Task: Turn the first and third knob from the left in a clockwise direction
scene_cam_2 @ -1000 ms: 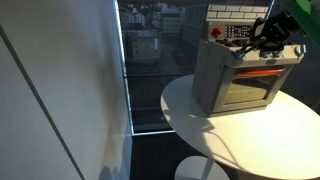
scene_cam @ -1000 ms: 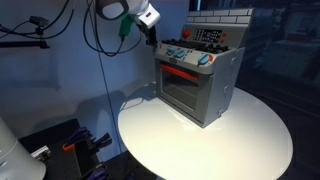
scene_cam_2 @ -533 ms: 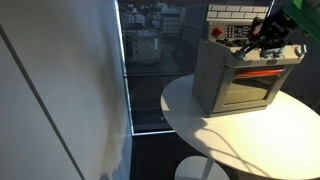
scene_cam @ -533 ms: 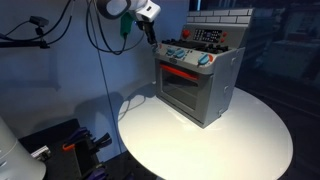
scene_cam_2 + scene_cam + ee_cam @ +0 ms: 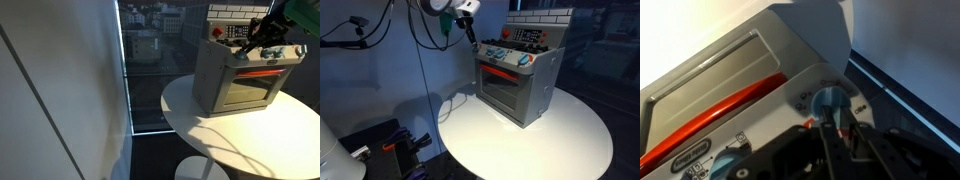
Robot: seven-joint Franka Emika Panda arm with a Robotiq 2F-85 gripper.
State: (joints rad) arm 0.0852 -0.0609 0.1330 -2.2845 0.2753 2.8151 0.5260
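Up in the top right of an exterior view, the toy oven (image 5: 515, 90) sits on the round white tabletop (image 5: 550, 140) with its door shut, so no telling what's inside, if anything. An orange handle (image 5: 720, 117) runs across that door. The end effector (image 5: 471, 33) hangs just off the oven's upper left corner, angled down at the knob panel. Makes sense, since the first knob (image 5: 830, 103) is right there. The wrist view puts that blue knob centre frame, between the fingers (image 5: 823, 135), which are closed on it. My guess is it's gripping the knob to twist it. The third knob is further along the panel, small but plain to see.
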